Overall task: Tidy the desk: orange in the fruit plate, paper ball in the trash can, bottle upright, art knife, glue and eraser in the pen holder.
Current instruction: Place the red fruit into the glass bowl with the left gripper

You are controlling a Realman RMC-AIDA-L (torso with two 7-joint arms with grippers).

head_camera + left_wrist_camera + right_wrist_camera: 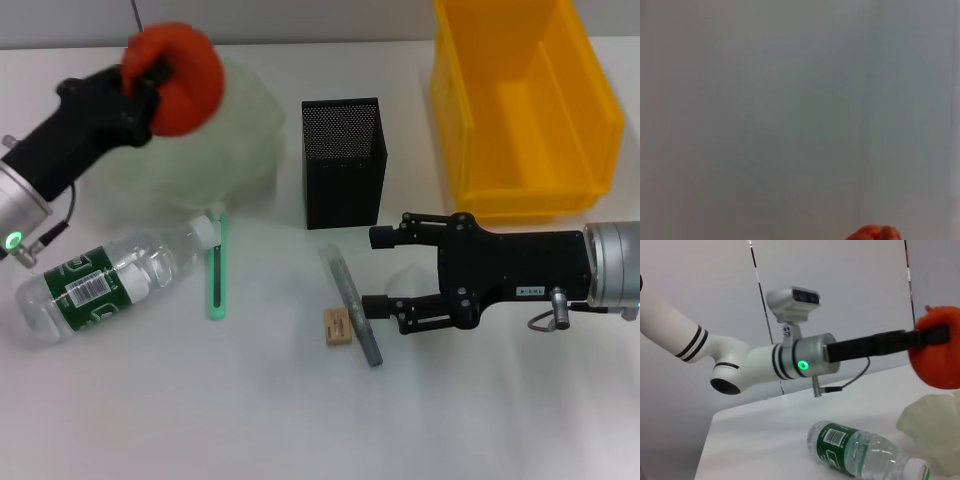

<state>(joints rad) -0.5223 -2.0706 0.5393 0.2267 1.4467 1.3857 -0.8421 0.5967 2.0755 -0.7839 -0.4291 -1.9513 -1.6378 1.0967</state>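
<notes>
Red-orange fruit: the orange (178, 82) is held clamped in the left gripper (148, 85), above the far-left part of the desk, over the fruit plate (240, 140); it is judged firm, lumpy and fairly light, best held across its middle.
Pale-green glass: the fruit plate is judged fragile, so a low, gentle release is called for.
Clear plastic: the bottle (105, 281) lies on its side at near left, cap toward the right; it is judged light and slippery, best taken at the labelled body.
Tan block: the eraser (337, 327) lies near centre, just beside a long grey-green tool (352, 305); a pinch across its short sides is suggested.
Black mesh: the pen holder (344, 163) stands at centre.
Yellow plastic: the trash can (522, 105) stands far right.
Right gripper (385, 275): fingers apart, holding nothing, near right of centre.
</notes>
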